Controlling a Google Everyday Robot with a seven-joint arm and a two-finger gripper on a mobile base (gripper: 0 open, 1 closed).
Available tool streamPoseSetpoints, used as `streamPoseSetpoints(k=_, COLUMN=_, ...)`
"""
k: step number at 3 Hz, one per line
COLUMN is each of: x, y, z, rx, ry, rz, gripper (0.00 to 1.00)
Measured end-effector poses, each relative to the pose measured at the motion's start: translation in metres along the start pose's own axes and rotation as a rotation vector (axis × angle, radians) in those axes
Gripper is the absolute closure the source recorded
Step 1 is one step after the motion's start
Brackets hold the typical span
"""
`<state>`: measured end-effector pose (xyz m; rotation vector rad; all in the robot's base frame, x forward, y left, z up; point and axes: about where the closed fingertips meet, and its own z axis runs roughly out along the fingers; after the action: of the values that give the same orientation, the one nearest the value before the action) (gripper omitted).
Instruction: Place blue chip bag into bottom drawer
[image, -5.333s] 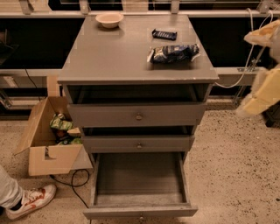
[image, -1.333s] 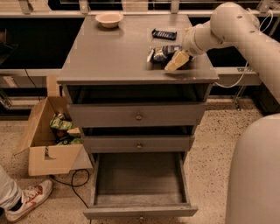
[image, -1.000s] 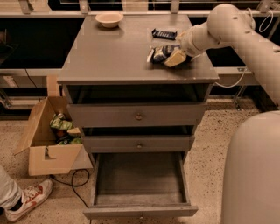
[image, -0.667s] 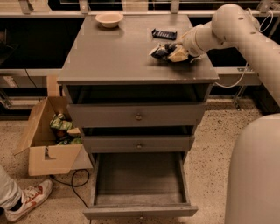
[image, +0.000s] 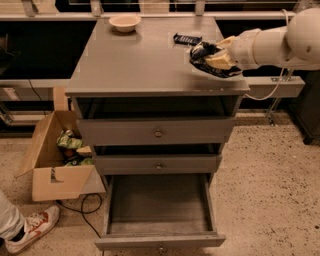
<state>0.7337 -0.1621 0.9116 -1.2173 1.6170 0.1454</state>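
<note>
Gripper (image: 219, 59) fingers clasp blue chip bag (image: 201, 52) over cabinet (image: 140, 62) right edge; print illegible

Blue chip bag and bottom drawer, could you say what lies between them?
Camera view: top drawer and middle drawer lie between; hand is at the bag.

R edge of cabinet top (image: 140, 65): gripper (image: 217, 59) clamped on blue chip bag (image: 201, 52); bottom drawer (image: 160, 242) open

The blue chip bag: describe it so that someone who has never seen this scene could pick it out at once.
Find the grey drawer cabinet and look at the right edge of its top. There the gripper, reaching in from the right, is shut on the blue chip bag. It is crinkled dark blue foil, unlike the flat black bar behind it.
</note>
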Motion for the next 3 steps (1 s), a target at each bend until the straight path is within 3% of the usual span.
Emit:
streamPoseSetpoints(k=1, x=-0.015, y=0.047, z=-0.042, rx=-0.116, ry=-0.118, rz=0.033, gripper=1.0)
streamPoseSetpoints(k=2, x=-0.015, y=0.047, z=-0.042, rx=-0.116, ry=-0.118, rz=0.032, gripper=1.0)
streamPoseSetpoints(k=3, x=-0.013, y=0.083, z=-0.038, rx=-0.201, ry=-0.11, rz=0.017, gripper=1.0)
